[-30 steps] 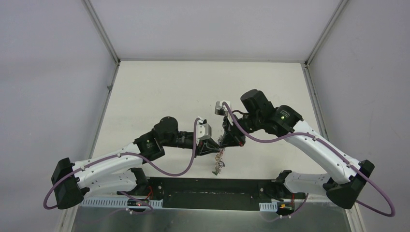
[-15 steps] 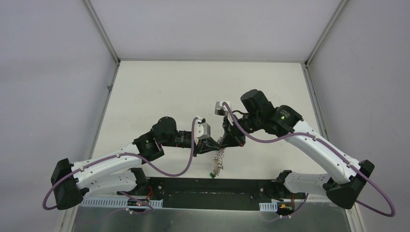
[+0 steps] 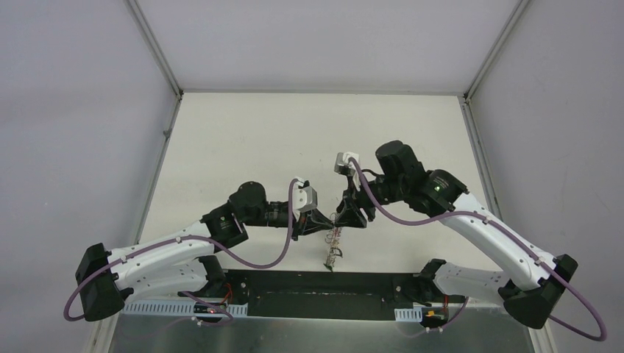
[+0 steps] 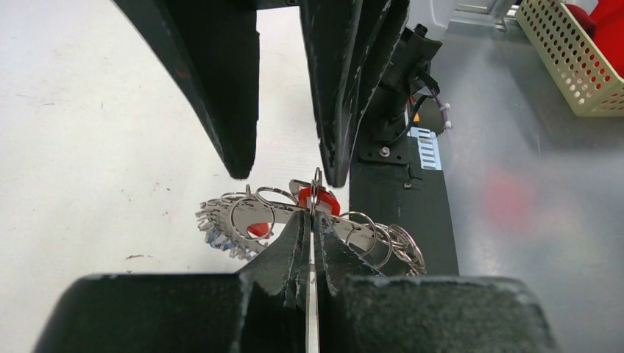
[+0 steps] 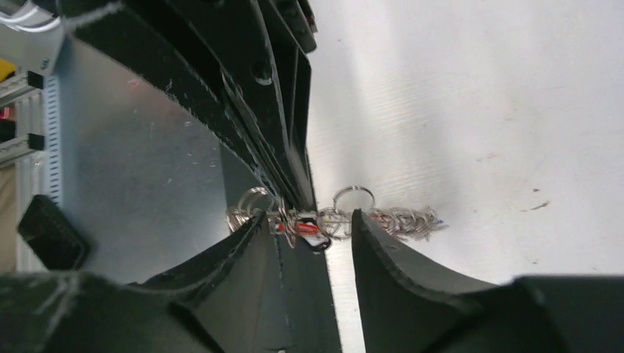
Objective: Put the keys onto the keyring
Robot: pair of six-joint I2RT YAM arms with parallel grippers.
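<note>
Top view: L gripper (image 3: 324, 223) & R gripper (image 3: 344, 218) meet tip to tip at the far end of the keyring (image 3: 335, 246).

L wrist view: L gripper (image 4: 313, 218) is clenched on the keyring (image 4: 246, 213) rim. Red-tag key (image 4: 327, 200) sits right by the pinch. R gripper (image 4: 287, 176) is just beyond the keyring, jaws apart.

R wrist view: R gripper (image 5: 309, 220) is released, w/ one finger on each side of the keyring (image 5: 401, 219). L gripper (image 5: 302, 197) pinches it betw. them.

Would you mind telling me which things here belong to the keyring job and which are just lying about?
For the job:
- keyring, pinched in the shut left gripper
- red-tagged key
- right gripper, open, its fingers either side of the rings

Lying about:
- basket, off to the side
- red things inside it
</note>
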